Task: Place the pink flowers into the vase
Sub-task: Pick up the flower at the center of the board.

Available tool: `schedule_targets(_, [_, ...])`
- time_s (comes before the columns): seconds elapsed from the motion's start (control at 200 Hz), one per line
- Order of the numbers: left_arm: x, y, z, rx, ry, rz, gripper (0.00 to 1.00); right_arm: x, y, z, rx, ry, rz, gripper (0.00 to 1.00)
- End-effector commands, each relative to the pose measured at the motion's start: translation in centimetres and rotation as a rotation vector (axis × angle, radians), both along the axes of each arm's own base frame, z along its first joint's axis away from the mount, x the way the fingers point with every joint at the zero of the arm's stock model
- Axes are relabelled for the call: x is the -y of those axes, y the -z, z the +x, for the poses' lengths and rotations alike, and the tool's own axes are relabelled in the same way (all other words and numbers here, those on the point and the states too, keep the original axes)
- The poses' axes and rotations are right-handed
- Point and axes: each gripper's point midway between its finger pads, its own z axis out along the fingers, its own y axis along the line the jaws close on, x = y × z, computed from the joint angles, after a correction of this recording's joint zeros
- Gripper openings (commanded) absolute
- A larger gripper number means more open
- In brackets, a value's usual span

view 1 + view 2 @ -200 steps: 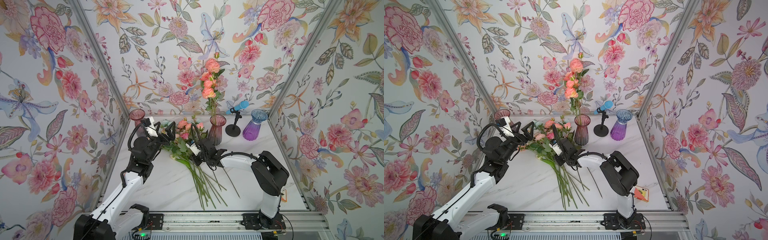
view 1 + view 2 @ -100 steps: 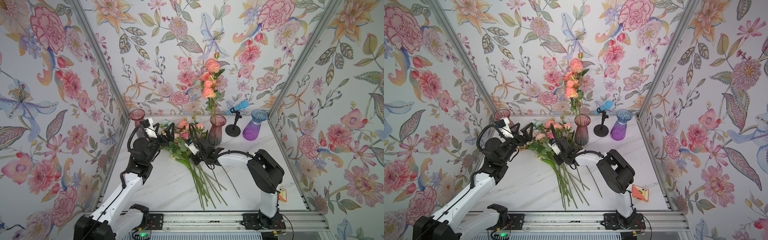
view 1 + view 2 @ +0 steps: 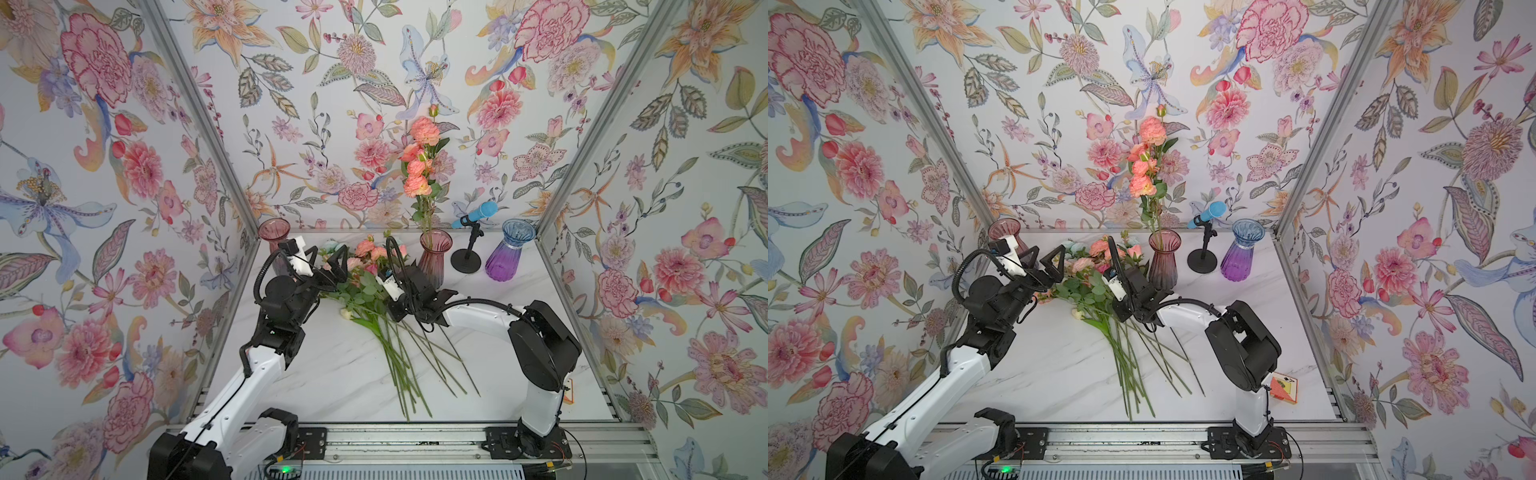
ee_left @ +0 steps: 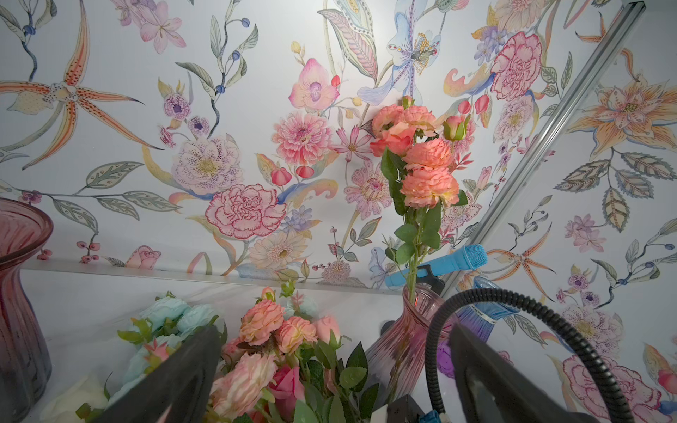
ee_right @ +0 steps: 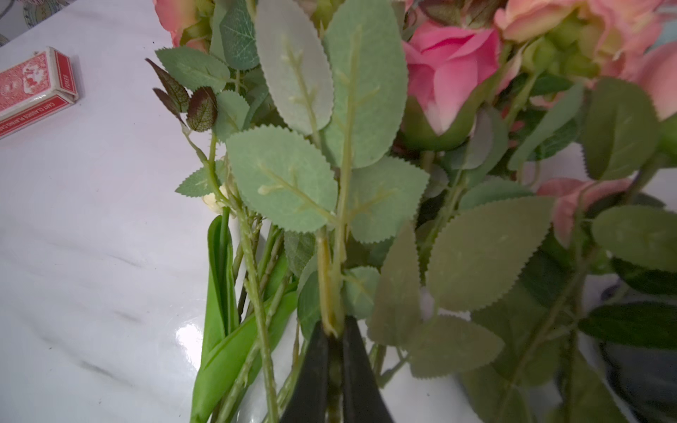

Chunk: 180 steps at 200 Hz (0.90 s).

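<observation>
Around me: a blue microphone (image 3: 473, 212) on its black stand and a purple-blue vase (image 3: 509, 257) sit at the back of the marble table (image 3: 332, 374). A dark pink vase (image 3: 272, 230) is in the far corner on my left, and a red card box (image 3: 1283, 387) lies by my right arm's base. Mixed into the bunch lie pale blue flowers (image 4: 176, 315) and a white bloom (image 4: 69, 399), and leaves crowd my right wrist view.

Now the pink flowers (image 3: 370, 253): salmon and coral heads plus a deeper pink rose. Their long green stems fan out over the table toward the front, just beside the ribbed pink vase (image 3: 432, 259). One coral stem already stands upright in it.

My left gripper (image 3: 1042, 259) hangs spread wide over the flower heads, grasping nothing. My right gripper (image 5: 334, 329) is clenched on one green stem, low among the leaves.
</observation>
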Motion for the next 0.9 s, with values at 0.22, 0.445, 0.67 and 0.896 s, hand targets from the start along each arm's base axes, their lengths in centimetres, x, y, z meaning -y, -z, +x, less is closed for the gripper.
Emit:
schedule_targets(0.22, [0.9,0.1,1.0,0.0,0.05,-0.059,1.0,1.4,-8.6,2.8,0.202,0.067,0.073,0.03])
schedule_targets(0.445, [2.4,-0.3,1.9,0.007,0.136,-0.162,1.0,1.5,-12.9,4.2,0.279,0.093,0.127,0.03])
schedule_targets(0.67, [3.7,-0.4,2.4,0.01,0.219,-0.253,1.0,1.6,-16.4,4.7,0.338,0.112,0.168,0.04])
schedule_targets(0.896, [4.8,-1.5,2.9,0.037,0.289,-0.313,0.99,1.4,-19.1,3.8,0.37,0.093,0.237,0.04])
